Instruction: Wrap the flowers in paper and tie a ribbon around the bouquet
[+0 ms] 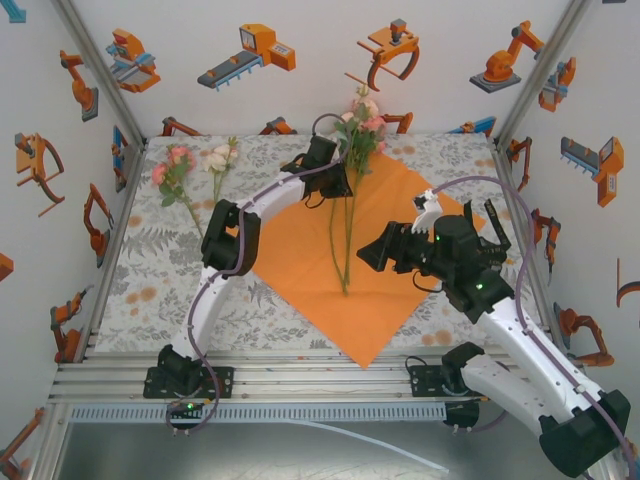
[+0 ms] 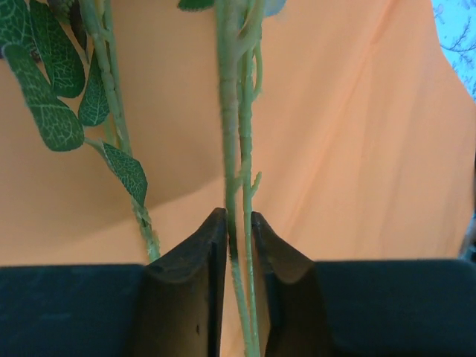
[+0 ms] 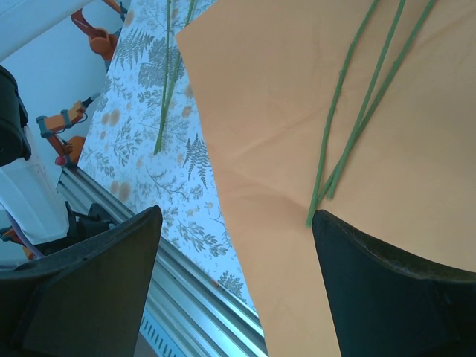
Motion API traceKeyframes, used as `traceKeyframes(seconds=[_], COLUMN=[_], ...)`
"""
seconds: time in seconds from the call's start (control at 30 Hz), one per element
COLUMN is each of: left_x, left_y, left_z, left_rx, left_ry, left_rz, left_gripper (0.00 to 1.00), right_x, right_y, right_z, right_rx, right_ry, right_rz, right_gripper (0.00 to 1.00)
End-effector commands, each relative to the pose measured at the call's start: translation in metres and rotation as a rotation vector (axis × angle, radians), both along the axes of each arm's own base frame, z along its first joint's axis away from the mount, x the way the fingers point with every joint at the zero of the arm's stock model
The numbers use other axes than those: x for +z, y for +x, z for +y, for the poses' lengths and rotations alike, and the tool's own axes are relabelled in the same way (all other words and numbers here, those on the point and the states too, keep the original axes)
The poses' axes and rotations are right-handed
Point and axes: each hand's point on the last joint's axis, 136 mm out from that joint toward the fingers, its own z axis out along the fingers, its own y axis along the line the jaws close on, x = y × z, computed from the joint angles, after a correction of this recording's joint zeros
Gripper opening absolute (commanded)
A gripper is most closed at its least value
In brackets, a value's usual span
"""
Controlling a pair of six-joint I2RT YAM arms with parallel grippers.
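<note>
Flowers (image 1: 358, 135) lie on the paper (image 1: 370, 290), mid bench (image 1: 150, 290). Left pincer (image 2: 239, 216) is narrow around the stems, grip unclear; right pincer (image 3: 236, 214) is wide, empty. Wrapping and tying look not yet begun.

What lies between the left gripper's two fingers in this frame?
Thin green stems of the flowers run between the fingers of the left gripper, with the orange paper behind them, as the left wrist view shows. Whether the fingers press them is unclear.
</note>
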Motion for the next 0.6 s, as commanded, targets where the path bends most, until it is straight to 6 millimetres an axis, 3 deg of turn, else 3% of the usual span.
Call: traceKeyframes(seconds=[0.0,0.17,0.3,0.43,0.57], left_x=[0.019,0.062,0.109,0.145,0.152], left_y=[-0.002,-0.003,-0.006,-0.005,0.001], left_z=[0.001,0.006,0.028,0.088,0.193], left_rx=[-0.012,-0.009,0.012,0.089,0.236], left_ry=[-0.008,-0.022,-0.003,0.055,0.186], left_rz=[-0.018,-0.088,-0.188,-0.279,-0.298], left_gripper=[0.31,0.32,0.34,0.34,0.34], right_x=[-0.002,-0.001,0.001,0.004,0.001], right_y=[-0.002,-0.003,-0.002,-0.002,0.000], right_z=[-0.001,-0.003,-0.004,-0.003,-0.001], right_rx=[-0.003,-0.013,-0.015,-0.012,-0.004], right_ry=[-0.009,-0.008,-0.008,-0.007,-0.014], right_rz=[-0.004,-0.011,-0.015,-0.028,-0.029], right_gripper=[0.74,0.74,0.74,0.74,0.74])
